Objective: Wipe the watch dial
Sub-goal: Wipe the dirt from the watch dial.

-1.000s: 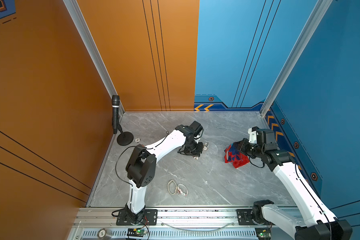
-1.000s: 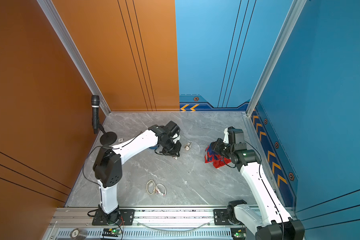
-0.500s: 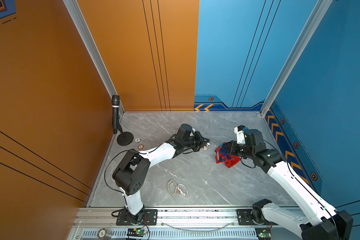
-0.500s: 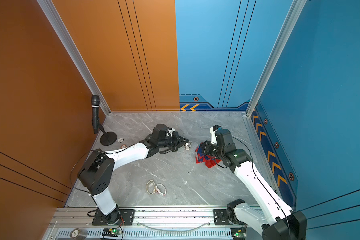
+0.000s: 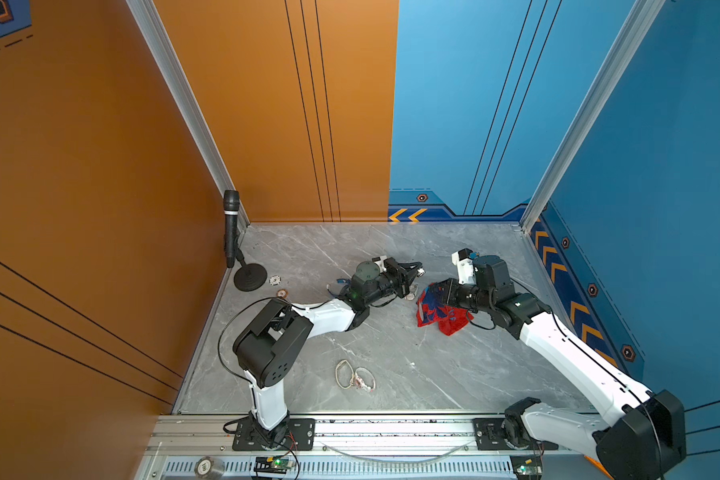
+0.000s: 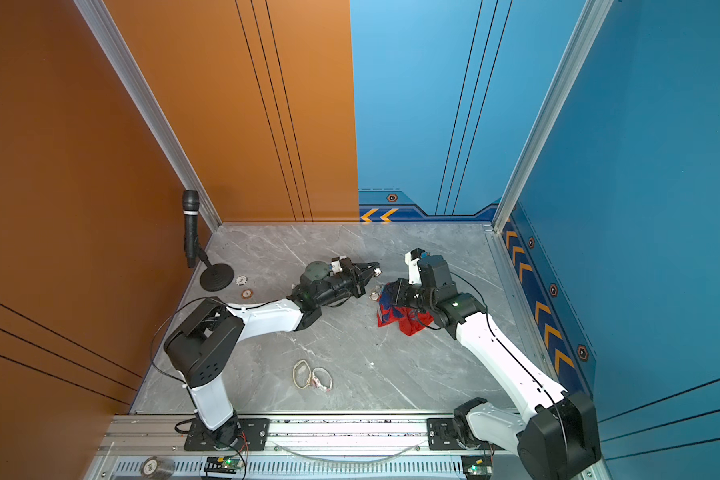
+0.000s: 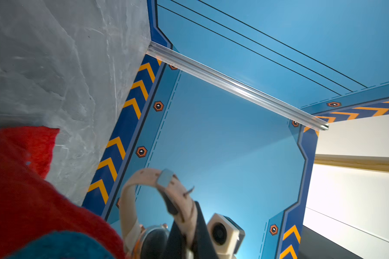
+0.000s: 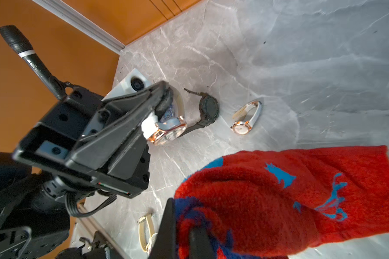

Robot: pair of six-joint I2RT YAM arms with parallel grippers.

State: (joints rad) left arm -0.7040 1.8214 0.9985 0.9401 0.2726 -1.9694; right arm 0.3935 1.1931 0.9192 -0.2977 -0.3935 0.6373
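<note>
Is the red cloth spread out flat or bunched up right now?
Bunched up: the red cloth hangs crumpled from the shut right gripper, not laid flat.

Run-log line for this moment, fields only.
left gripper: shut on watch | right gripper: shut on red cloth | red cloth near watch, contact unclear

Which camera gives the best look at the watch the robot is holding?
The right wrist view: the held watch shows its rose-gold case and pale dial clearly. The left wrist view shows only blurred strap and case edge. In both top views it is a tiny speck.
</note>
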